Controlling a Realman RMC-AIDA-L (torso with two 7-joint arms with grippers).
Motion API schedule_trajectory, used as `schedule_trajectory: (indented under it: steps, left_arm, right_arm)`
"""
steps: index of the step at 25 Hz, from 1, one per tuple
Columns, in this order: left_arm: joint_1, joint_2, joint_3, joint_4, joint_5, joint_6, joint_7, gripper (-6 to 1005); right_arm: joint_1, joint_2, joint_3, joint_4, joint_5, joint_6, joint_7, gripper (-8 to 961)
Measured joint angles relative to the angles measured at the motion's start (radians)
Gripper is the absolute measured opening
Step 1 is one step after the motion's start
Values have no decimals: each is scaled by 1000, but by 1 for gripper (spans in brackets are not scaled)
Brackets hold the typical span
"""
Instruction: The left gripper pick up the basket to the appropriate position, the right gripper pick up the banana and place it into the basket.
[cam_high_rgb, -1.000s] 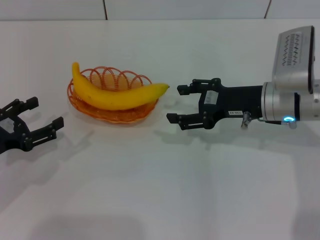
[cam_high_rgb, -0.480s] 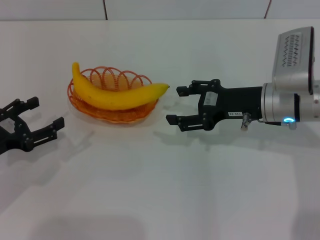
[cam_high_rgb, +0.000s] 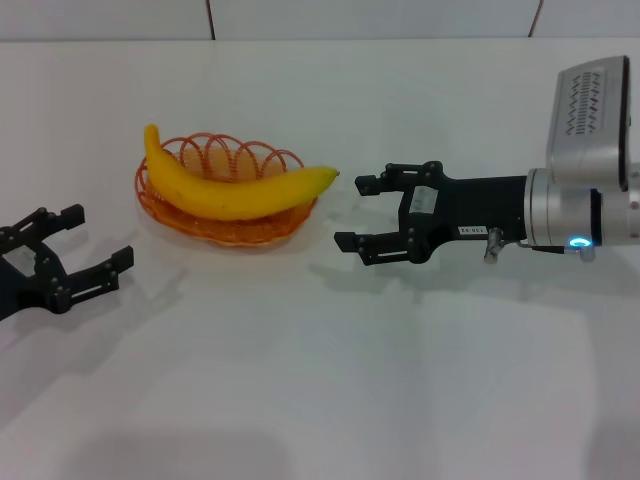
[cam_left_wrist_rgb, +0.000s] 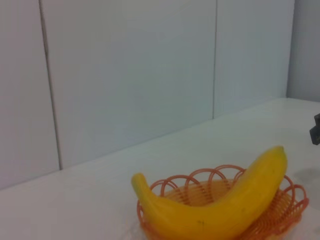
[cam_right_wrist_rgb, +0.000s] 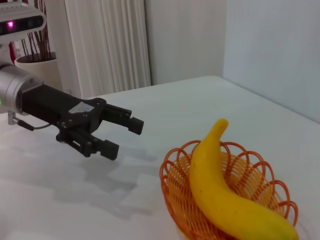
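The yellow banana (cam_high_rgb: 235, 190) lies across the orange wire basket (cam_high_rgb: 230, 233) on the white table, left of centre in the head view. My right gripper (cam_high_rgb: 352, 212) hovers open just right of the banana's tip, touching nothing. At the far left my left gripper (cam_high_rgb: 98, 237) is open and empty, a short way from the basket's rim. The left wrist view shows the banana (cam_left_wrist_rgb: 225, 210) in the basket (cam_left_wrist_rgb: 295, 200). From the right wrist, the banana (cam_right_wrist_rgb: 220, 190) and basket (cam_right_wrist_rgb: 172, 175) are close, with the left gripper (cam_right_wrist_rgb: 125, 138) open beyond them.
A white table (cam_high_rgb: 320, 380) stretches bare in front of both arms. White wall panels (cam_left_wrist_rgb: 125, 75) stand behind it. A potted plant (cam_right_wrist_rgb: 35, 55) and pale curtains (cam_right_wrist_rgb: 107, 45) sit beyond the table's far side in the right wrist view.
My left gripper has dropped slightly toward the table's near edge. The right gripper, banana and basket have barely moved.
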Motion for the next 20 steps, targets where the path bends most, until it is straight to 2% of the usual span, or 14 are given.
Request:
schedule_trajectory:
  steps: [20]
  left_arm:
    - [-3, -2, -4, 0, -9, 0, 0, 896]
  right_arm:
    - [4, 2, 4, -1, 3, -37, -6, 815]
